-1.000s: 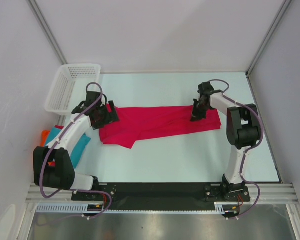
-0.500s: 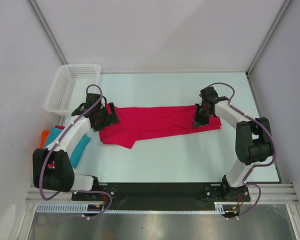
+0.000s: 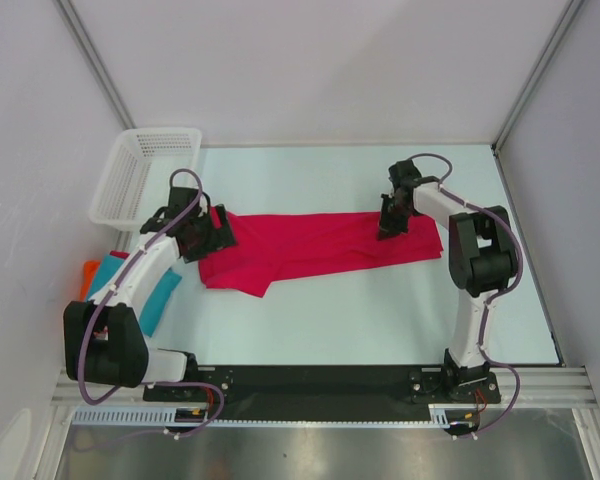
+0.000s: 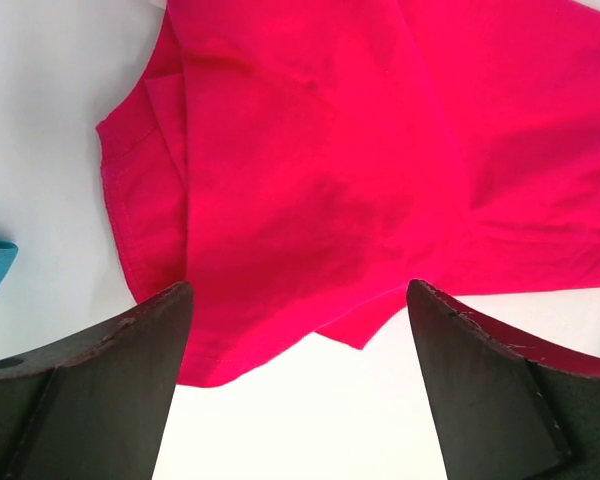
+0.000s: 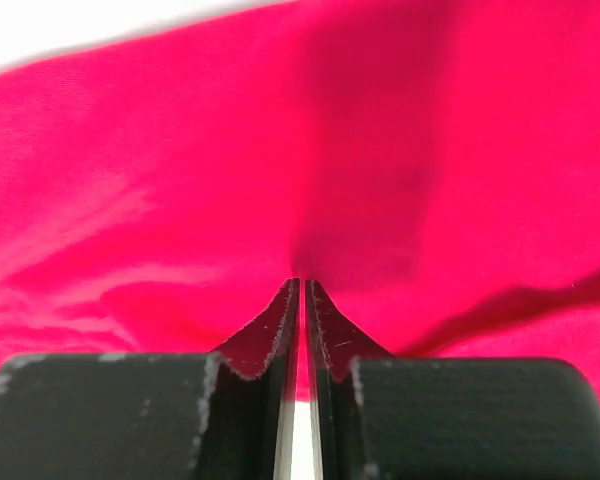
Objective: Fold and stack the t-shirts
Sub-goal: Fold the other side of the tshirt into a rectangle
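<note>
Pale table, grey walls: the crimson-pink t-shirt lies across the middle.
Nearest, the teal t-shirt and orange t-shirt sit beside my left arm. Farther on, my left gripper gapes over the shirt's left end and my right gripper, shut, smooths its right end. The basket is at far left.

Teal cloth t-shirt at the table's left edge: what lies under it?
An orange cloth t-shirt pokes out at its left side, and a red cloth at its far edge. The rest is covered by the teal t-shirt and the white left arm.
</note>
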